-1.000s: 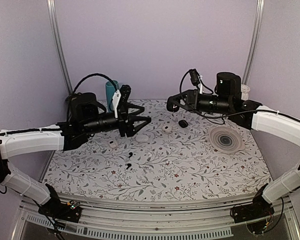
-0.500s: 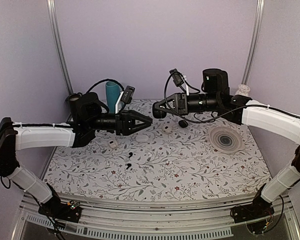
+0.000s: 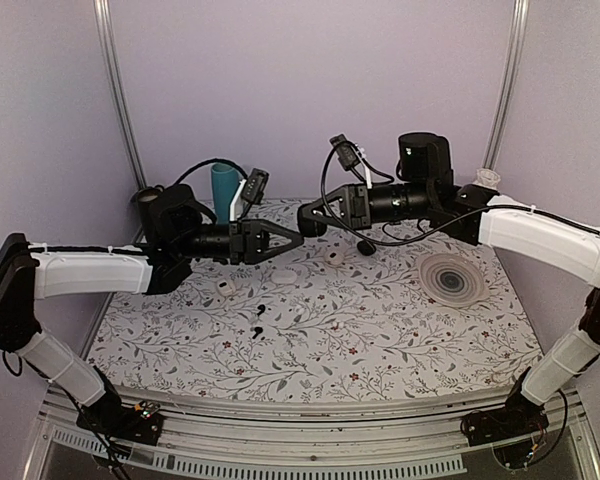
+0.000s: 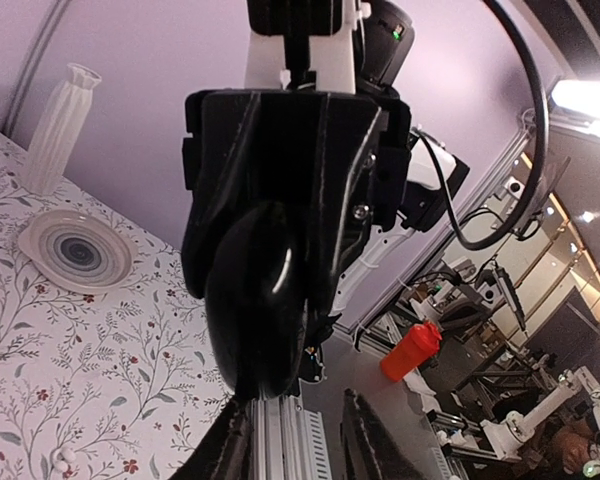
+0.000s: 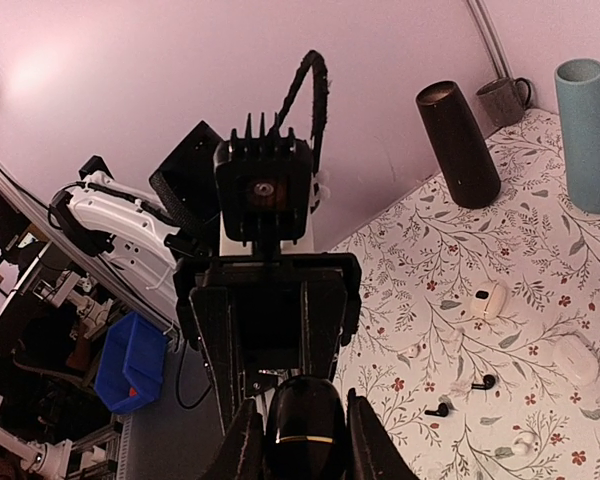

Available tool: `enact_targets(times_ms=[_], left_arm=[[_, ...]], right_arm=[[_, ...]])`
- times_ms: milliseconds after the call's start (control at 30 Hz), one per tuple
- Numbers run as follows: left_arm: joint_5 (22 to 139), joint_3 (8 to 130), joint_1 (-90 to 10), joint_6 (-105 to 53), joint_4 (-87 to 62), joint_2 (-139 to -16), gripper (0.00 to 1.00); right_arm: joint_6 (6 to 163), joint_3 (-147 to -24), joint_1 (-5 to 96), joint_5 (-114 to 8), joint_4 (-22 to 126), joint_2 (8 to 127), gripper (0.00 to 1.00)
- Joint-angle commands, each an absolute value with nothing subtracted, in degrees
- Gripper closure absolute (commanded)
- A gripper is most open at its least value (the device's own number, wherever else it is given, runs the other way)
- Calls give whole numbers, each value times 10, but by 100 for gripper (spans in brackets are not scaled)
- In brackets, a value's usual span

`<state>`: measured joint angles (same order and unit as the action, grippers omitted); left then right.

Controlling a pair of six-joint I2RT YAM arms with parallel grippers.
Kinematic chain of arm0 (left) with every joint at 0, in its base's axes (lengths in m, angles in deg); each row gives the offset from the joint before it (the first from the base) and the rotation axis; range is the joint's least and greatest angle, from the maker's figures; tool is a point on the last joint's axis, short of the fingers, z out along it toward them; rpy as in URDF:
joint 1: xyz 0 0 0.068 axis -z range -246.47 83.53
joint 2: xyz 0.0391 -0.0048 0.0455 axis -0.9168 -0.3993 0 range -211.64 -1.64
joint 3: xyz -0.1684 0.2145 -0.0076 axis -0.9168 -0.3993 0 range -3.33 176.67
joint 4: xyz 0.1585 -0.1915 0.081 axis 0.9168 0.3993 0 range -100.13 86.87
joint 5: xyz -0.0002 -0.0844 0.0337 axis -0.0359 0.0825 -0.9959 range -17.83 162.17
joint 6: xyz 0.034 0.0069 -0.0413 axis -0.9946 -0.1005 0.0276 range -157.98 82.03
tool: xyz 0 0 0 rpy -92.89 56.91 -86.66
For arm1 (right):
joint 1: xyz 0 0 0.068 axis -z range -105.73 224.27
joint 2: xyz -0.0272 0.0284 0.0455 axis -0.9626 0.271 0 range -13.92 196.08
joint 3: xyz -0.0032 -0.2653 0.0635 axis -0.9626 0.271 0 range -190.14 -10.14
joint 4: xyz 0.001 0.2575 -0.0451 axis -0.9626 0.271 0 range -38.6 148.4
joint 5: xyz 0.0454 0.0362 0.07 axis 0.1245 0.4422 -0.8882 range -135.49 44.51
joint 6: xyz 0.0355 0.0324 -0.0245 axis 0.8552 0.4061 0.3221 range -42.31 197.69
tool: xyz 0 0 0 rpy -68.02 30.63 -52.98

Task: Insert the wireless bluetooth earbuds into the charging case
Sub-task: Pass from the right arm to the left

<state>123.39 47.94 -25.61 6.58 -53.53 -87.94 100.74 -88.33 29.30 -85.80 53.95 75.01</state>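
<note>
Hanging in mid-air above the far middle of the table (image 3: 380, 350), the charging case (image 4: 260, 300) sits clamped between the fingers of the right gripper (image 3: 308, 222), which reaches in level from the right edge. The left gripper (image 3: 296, 238) comes in from the left edge and meets it nose to nose. Its fingers (image 4: 230, 452) stand a narrow gap apart right at the case's end, and I cannot tell whether they have hold of it.

Down on the flowered tabletop, left of centre and well below the case, lie the far earbud (image 3: 261, 309) and the near earbud (image 3: 256, 330), close together. Around them are three white cases (image 3: 226, 288), with a black oval lump (image 3: 365, 246) further back. A ribbed plate (image 3: 452, 278) rests toward the right edge, and a teal cup (image 3: 224, 192) stands at the far left corner.
</note>
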Motion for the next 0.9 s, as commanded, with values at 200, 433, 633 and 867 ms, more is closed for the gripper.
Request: enact_targets(times_ms=[200,433,633,867], left_arm=[[1199,483,-263,65,-568,-874,63],[1191,484,-264,40,-541,-865,58],[1193,480,-265,43,-552,-860,62],[1206,475,-264,73,-589,-870,77]], right_arm=[[1020,-907,274,-892,533,779,97],[1019,-913,274,-892,536,775,97],[1021,-911,273,-892,535,779,97],[1025,-914,269,-882,530,788,96]])
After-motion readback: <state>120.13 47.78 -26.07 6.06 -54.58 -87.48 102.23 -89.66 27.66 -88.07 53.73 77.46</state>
